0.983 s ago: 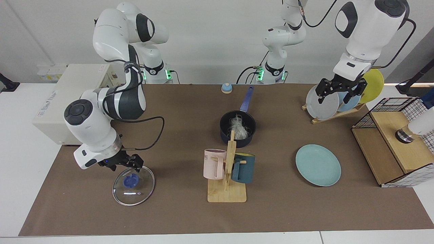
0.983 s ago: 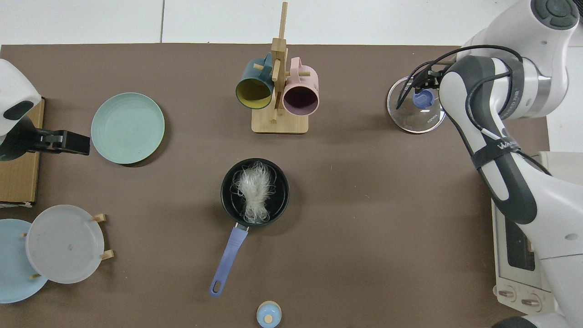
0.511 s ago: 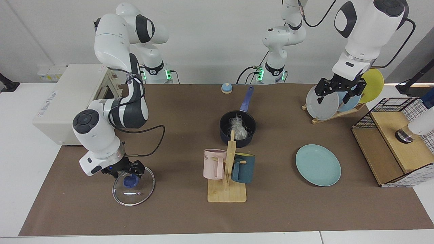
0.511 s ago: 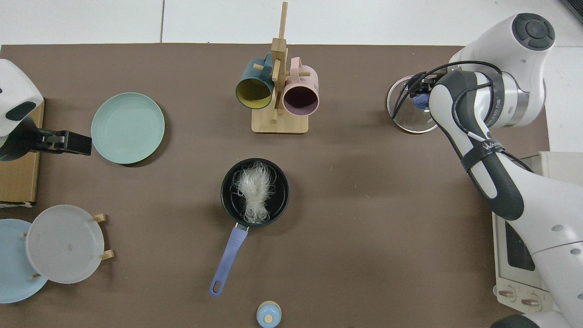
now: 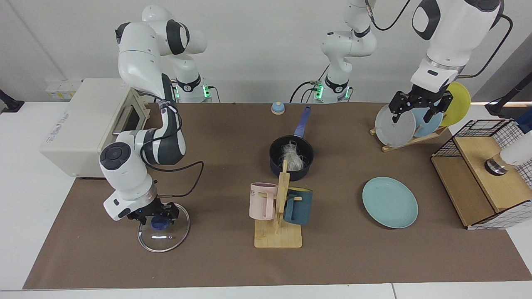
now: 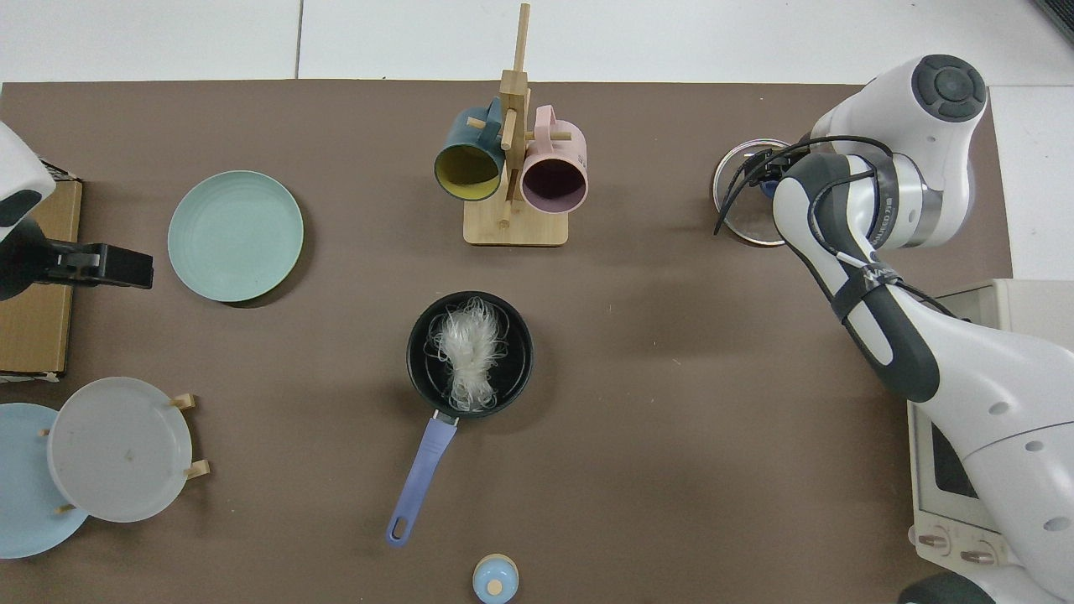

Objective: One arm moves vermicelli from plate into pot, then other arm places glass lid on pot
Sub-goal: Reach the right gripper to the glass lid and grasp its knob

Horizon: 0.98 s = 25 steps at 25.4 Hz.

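We are working the second step now: the vermicelli (image 5: 291, 157) is already lying in the pot (image 5: 291, 162) at the middle of the table, and the teal plate (image 5: 390, 202) at the right is sitting bare. What remains is the glass lid (image 5: 163, 231), which is resting flat on the mat at the near left, well apart from the pot.

Our right gripper (image 5: 158, 214) is hanging low directly over the lid, its fingers straddling the blue knob (image 5: 158, 223); they are not pinching it yet. In the top view our own forearm is covering most of that lid (image 6: 738, 210).

Our left gripper (image 5: 419, 109) is waiting high at the far right, spread and empty, in front of the upright plates (image 5: 395, 129).

We judge the next move needs a firm pinch on the knob, a level lift, and a carry rightward, clearing the mug rack (image 5: 279, 216).
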{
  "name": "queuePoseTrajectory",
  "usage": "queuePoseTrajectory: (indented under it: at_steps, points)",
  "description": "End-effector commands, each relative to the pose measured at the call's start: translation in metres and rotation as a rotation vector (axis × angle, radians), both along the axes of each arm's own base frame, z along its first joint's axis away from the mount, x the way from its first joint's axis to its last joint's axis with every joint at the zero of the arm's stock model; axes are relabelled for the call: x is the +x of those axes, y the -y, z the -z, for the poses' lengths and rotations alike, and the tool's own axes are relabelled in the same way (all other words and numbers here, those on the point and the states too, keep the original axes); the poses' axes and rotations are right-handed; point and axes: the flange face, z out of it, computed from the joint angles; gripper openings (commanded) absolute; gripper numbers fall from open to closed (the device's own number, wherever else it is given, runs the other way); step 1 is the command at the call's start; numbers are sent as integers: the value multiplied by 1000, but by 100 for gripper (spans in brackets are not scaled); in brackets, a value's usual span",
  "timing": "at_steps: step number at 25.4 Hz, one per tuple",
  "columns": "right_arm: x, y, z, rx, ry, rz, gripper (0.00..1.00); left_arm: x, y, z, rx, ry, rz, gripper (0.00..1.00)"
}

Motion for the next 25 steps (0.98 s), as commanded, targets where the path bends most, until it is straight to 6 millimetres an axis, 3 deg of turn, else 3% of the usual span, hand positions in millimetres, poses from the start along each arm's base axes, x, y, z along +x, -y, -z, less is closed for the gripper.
queuePoseTrajectory:
  at_steps: [1,5,10,13,15,19,20,21,25]
  points:
    - [-1,-1,1,-5,18,-40,99,-5,-1,-3,-7,-7,10,100]
    - [1,-5,0,-4,34,-36,92,-4,4,-4,-6,-3,4,100]
    - [2,-6,8,-2,42,-38,91,-5,3,-5,-5,-6,4,100]
    - [2,-4,8,-4,42,-37,82,-5,-3,-5,-5,-6,-6,100]
    - [2,-3,8,-4,42,-40,69,-5,-7,-6,1,-5,-11,100]
    - [2,2,8,-6,39,-38,14,-5,-5,-5,1,-6,-8,100]
    - [2,1,8,-6,39,-36,5,-5,-3,-5,2,-6,-5,100]
    - [2,-1,7,-5,41,-36,0,-5,-2,-5,2,-6,-4,100]
    - [1,-5,0,-4,39,-40,0,-5,-2,-5,2,-6,-2,100]
